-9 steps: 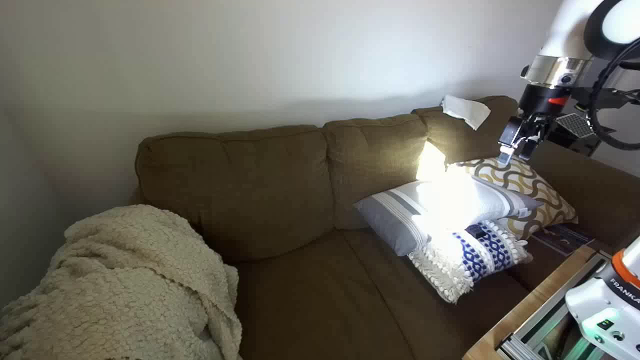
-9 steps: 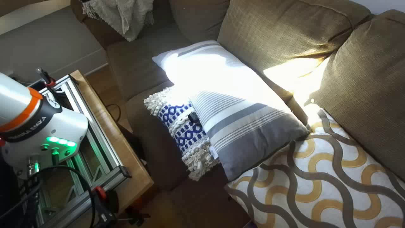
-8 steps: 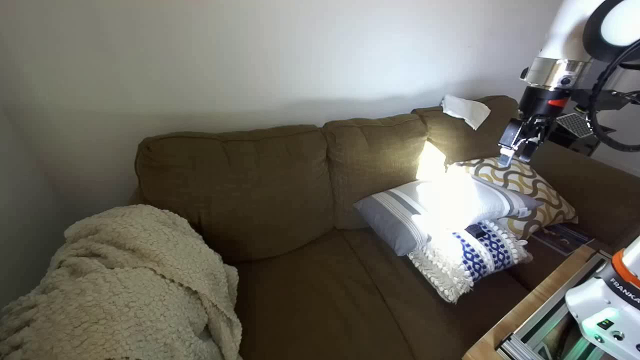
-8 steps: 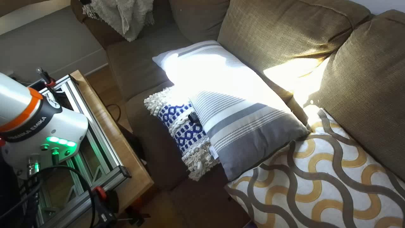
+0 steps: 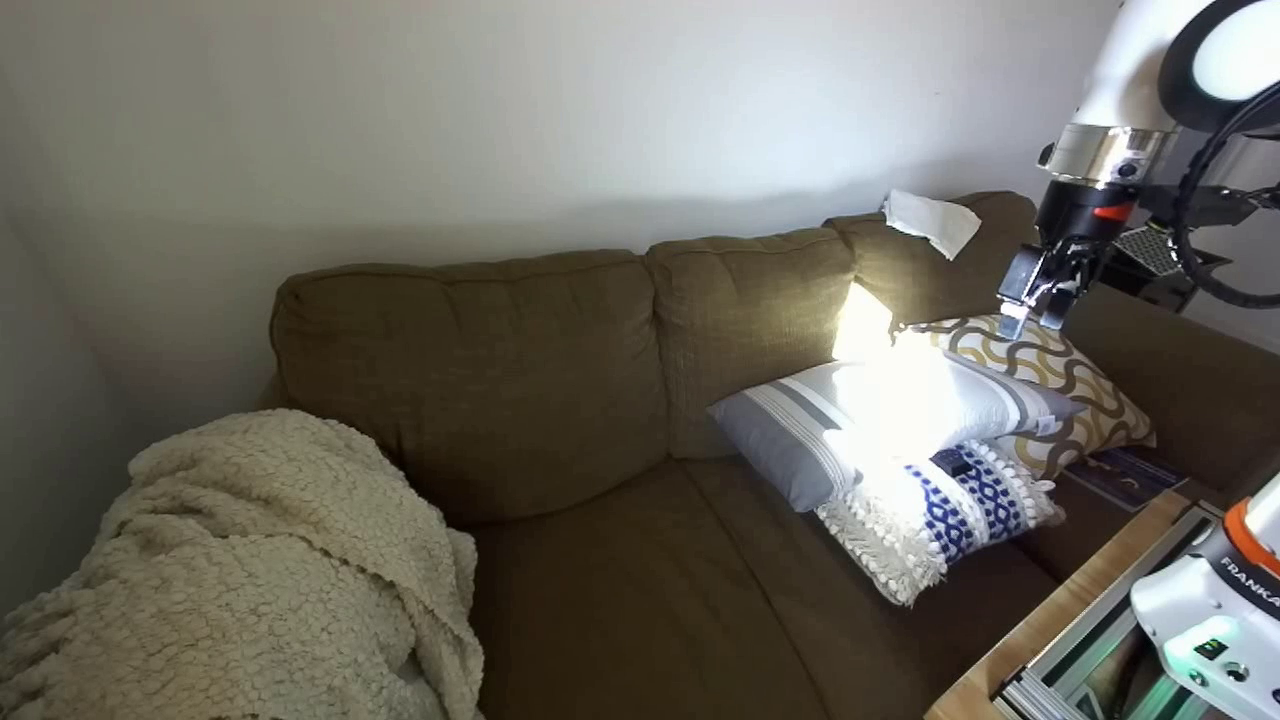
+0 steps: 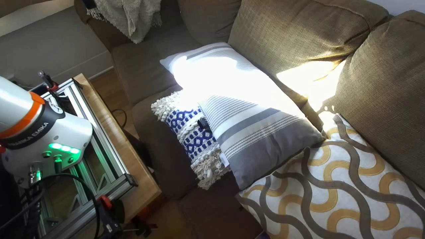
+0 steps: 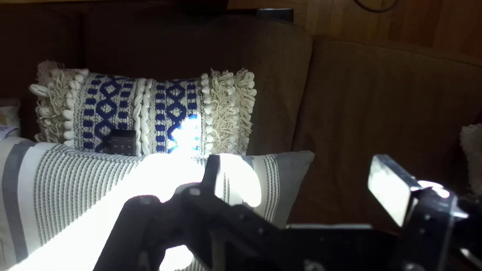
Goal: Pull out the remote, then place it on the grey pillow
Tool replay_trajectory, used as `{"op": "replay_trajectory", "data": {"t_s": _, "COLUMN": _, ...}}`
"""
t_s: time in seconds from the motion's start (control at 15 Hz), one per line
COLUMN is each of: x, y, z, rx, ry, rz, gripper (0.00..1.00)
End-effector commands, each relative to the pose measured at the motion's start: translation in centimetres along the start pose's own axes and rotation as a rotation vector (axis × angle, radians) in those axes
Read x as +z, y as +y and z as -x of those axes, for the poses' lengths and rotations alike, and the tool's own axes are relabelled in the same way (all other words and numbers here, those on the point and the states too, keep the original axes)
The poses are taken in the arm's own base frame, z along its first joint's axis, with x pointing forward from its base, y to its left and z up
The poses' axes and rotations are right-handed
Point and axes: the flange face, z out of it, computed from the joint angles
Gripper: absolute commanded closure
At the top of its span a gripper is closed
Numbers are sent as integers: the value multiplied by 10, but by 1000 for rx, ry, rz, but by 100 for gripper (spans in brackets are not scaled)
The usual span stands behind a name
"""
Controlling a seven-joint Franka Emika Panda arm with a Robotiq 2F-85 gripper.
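Observation:
The remote (image 5: 950,462) is black and lies on the white and navy-blue fringed pillow (image 5: 985,505). It also shows in an exterior view (image 6: 202,124) and in the wrist view (image 7: 122,141). One end of it is hidden under the edge of the grey pillow (image 6: 265,152), which has white and grey stripes and rests partly on the blue-patterned pillow. The grey pillow also shows in the wrist view (image 7: 292,169). Strong sunlight washes out its middle. My gripper (image 5: 1034,320) is open and empty, raised above the pillows; its fingers stand wide apart in the wrist view (image 7: 297,163).
A tan-and-white curvy-patterned pillow (image 6: 338,186) lies beside the grey pillow. Brown sofa backrests (image 5: 760,310) stand behind. A fleece blanket (image 5: 260,570) covers the sofa's far end. The robot's wooden table (image 6: 139,179) stands in front. A white cloth (image 5: 932,222) hangs on a backrest.
My gripper and arm have moved slightly down in an exterior view. A dark shape at the top edge of an exterior view reaches a little lower. The remote and pillows have not moved.

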Motion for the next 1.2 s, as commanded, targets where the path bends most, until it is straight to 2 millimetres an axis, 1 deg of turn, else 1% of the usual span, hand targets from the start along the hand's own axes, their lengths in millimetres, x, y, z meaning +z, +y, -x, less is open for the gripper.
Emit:
{"op": "replay_trajectory", "data": {"t_s": 0.0, "x": 31, "y": 25, "z": -22, "rx": 80, "ry": -104, "rz": 15, "gripper": 0}}
{"op": "replay_trajectory", "data": {"t_s": 0.27, "x": 70, "y": 58, "z": -38, "rx": 134, "ry": -171, "rz": 88, "gripper": 0}}
{"op": "replay_trajectory", "data": {"t_s": 0.4, "x": 89, "y": 70, "z": -45, "rx": 117, "ry": -184, "rz": 131, "gripper": 0}}
{"op": "replay_trajectory", "data": {"t_s": 0.67, "x": 120, "y": 85, "z": -64, "rx": 46, "ry": -152, "rz": 221, "gripper": 0}}
{"op": "replay_trajectory", "data": {"t_s": 0.8, "x": 136, "y": 92, "z": -74, "rx": 16, "ry": -121, "rz": 228, "gripper": 0}}
{"op": "replay_trajectory", "data": {"t_s": 0.93, "x": 152, "y": 99, "z": -83, "rx": 21, "ry": -81, "rz": 191, "gripper": 0}}
{"op": "replay_trajectory", "data": {"t_s": 1.13, "x": 178, "y": 119, "z": -91, "rx": 70, "ry": -44, "rz": 138, "gripper": 0}}
